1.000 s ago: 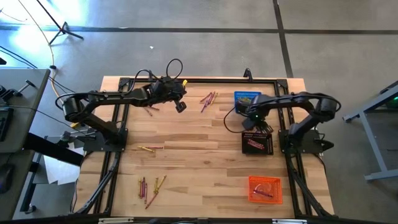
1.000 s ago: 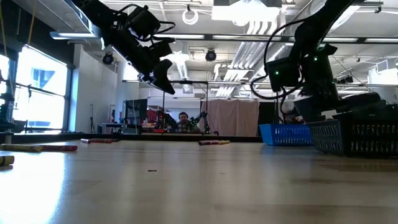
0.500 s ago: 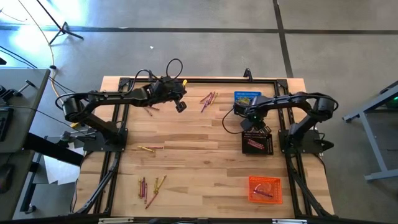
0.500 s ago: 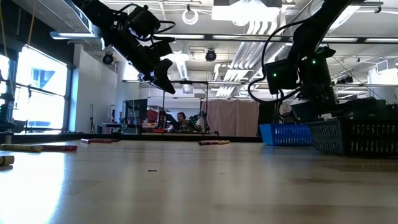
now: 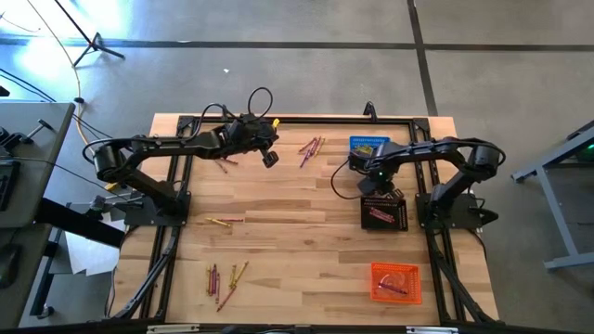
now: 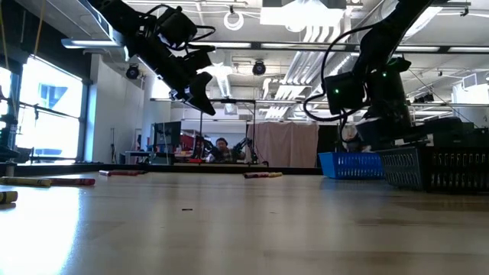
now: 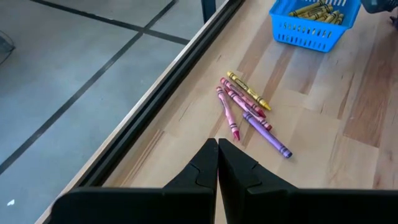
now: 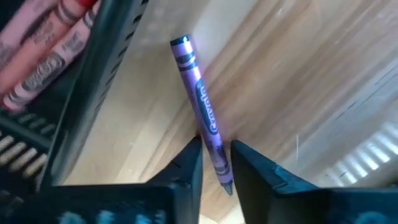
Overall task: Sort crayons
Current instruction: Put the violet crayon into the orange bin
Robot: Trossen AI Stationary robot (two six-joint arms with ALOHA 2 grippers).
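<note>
A purple crayon [image 8: 202, 99] lies on the wood beside the black basket's wall [image 8: 87, 93]. My right gripper [image 8: 216, 149] [image 5: 373, 187] points down over it. Its fingers stand narrowly apart, one on each side of the crayon near its pointed end. Pink crayons [image 8: 43, 56] lie in the black basket [image 5: 383, 213]. My left gripper [image 7: 217, 149] [image 5: 269, 159] hangs shut and empty above the table's far left part. Ahead of it lies a loose cluster of crayons [image 7: 249, 109] [image 5: 311, 148].
The blue basket [image 5: 368, 146] [image 7: 317, 22] with yellow crayons stands at the far right. The orange basket [image 5: 394, 281] stands near the right front corner. More loose crayons lie at the left middle [image 5: 223, 221], near left [image 5: 225, 278] and far left [image 5: 223, 163].
</note>
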